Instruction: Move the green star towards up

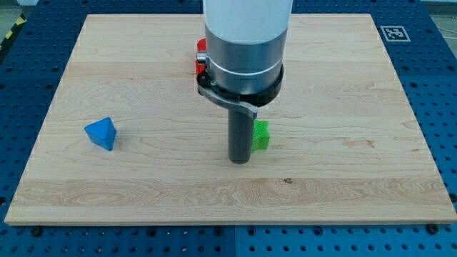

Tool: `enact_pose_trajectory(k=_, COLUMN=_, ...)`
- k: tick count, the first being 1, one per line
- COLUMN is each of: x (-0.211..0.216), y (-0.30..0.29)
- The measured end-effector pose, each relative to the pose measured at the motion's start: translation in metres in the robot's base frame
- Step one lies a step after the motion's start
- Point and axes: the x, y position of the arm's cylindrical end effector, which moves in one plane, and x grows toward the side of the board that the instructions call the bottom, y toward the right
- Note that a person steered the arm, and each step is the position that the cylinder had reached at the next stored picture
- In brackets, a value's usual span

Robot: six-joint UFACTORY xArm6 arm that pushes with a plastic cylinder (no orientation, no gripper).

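The green star (261,135) lies near the middle of the wooden board (343,107), partly hidden behind my rod. My tip (239,160) rests on the board just to the left of and slightly below the star, touching or nearly touching it. The arm's grey body covers the board's upper middle.
A blue triangular block (101,133) lies at the view's left. A red block (201,57) peeks out from behind the arm's left side near the top; its shape is hidden. A black and white marker (394,33) sits at the board's top right corner.
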Motion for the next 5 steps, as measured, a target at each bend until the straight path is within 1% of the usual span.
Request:
enact_pose_trajectory(k=1, x=0.005, y=0.011)
enact_pose_trajectory(k=2, x=-0.012, y=0.024)
enact_pose_trajectory(k=4, x=-0.042, y=0.026)
enact_pose_trajectory(k=5, x=-0.041, y=0.056)
